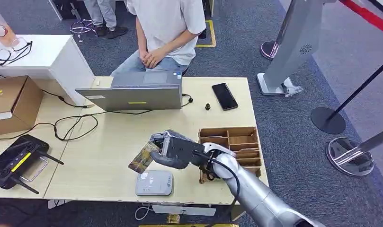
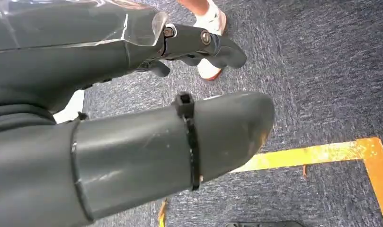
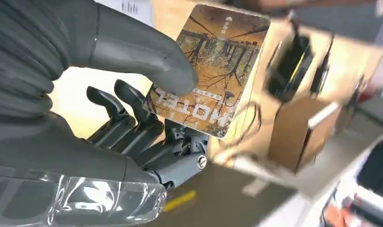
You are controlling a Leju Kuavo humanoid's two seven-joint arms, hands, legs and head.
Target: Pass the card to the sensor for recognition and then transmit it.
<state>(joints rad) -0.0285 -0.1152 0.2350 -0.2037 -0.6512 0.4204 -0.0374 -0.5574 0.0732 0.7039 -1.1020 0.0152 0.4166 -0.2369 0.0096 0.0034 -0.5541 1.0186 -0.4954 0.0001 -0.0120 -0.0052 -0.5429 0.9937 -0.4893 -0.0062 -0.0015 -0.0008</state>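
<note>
My right hand (image 1: 175, 149) pinches an orange-brown hotel card (image 1: 143, 157) between thumb and fingers, holding it tilted just above the table. The grey card sensor (image 1: 154, 183) lies flat near the table's front edge, directly below and slightly in front of the card. In the right wrist view the card (image 3: 215, 66) shows a tree picture and the word HOTEL, with the thumb (image 3: 146, 56) pressed on its face. My left hand (image 2: 199, 45) hangs over the carpeted floor, fingers open with nothing in them.
A wooden slotted card box (image 1: 236, 146) stands right of my right hand. A laptop (image 1: 135, 94), a black phone (image 1: 225, 96) and cables lie farther back; a person sits behind the table. A black controller (image 1: 16, 161) and cardboard box (image 1: 9, 101) are at left.
</note>
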